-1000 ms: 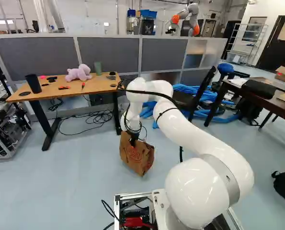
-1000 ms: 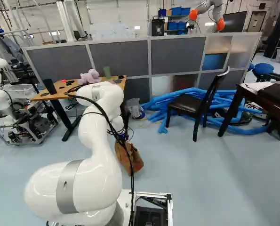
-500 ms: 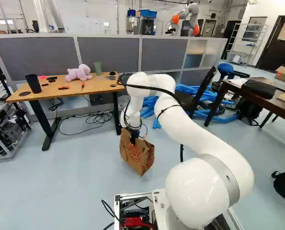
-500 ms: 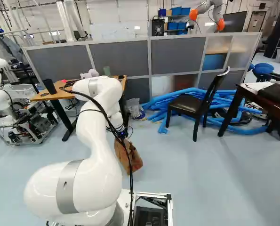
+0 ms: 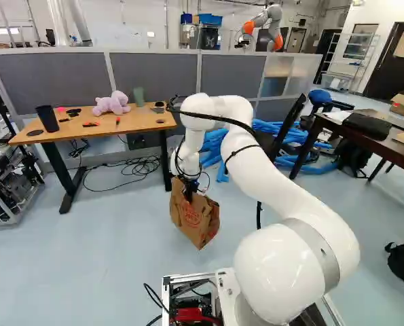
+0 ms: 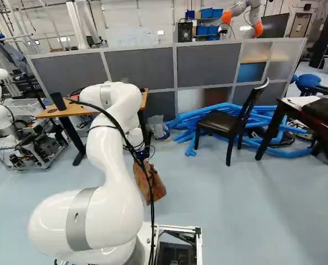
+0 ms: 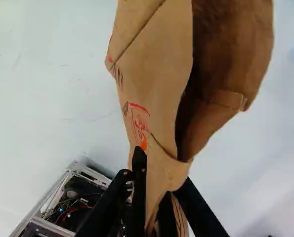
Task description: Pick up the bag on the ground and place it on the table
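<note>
Pale floor ran back to grey partitions. The white arm reached down, short of the table. The bag tilted beneath the claw, its upper edge pinched between both fingers; whether it touched the floor, I couldn't tell. A plush and a cup were on the table.

Wood worktop, left of frame in left base view. Dark cup toward its left end, pale purple plush toy toward back, green cup just right of plush. Small black pieces around; dark disc front left.
</note>
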`<state>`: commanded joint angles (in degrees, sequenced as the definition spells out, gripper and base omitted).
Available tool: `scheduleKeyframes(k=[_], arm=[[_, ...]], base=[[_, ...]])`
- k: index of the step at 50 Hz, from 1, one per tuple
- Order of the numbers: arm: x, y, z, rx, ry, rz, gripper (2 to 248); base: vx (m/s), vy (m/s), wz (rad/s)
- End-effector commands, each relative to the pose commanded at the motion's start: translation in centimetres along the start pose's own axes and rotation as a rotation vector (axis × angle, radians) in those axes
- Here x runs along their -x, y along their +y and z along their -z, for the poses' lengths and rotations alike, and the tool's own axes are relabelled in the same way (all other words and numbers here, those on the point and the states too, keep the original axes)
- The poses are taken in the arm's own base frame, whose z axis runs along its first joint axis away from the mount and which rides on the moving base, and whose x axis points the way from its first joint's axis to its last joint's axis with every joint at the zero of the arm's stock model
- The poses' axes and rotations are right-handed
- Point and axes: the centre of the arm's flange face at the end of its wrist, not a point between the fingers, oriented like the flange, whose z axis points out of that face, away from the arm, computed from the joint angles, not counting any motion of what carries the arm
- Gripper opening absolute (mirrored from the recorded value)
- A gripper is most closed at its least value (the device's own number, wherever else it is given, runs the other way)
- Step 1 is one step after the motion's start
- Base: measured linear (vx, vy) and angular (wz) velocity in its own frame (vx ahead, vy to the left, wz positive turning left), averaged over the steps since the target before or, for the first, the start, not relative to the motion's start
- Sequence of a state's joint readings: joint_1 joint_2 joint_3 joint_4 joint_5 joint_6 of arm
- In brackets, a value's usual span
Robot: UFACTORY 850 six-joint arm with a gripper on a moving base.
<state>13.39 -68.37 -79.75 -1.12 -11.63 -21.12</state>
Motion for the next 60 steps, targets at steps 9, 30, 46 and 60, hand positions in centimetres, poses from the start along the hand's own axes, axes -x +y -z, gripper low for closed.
scheduleKeyframes(k=[9,30,46,60], arm=[[0.2,-0.1,0.2,-0.011,-0.022,-0.01,21],[0.4,-0.2,1.5,-0.011,-0.022,-0.012,21],[0.8,-0.3,4.0,-0.007,-0.012,-0.012,21],[1.2,-0.5,6.1,-0.009,-0.017,-0.012,21]], base=[[0.0,0.0,0.0],[0.0,0.0,0.0],[0.0,0.0,0.0],[0.0,0.0,0.0]])
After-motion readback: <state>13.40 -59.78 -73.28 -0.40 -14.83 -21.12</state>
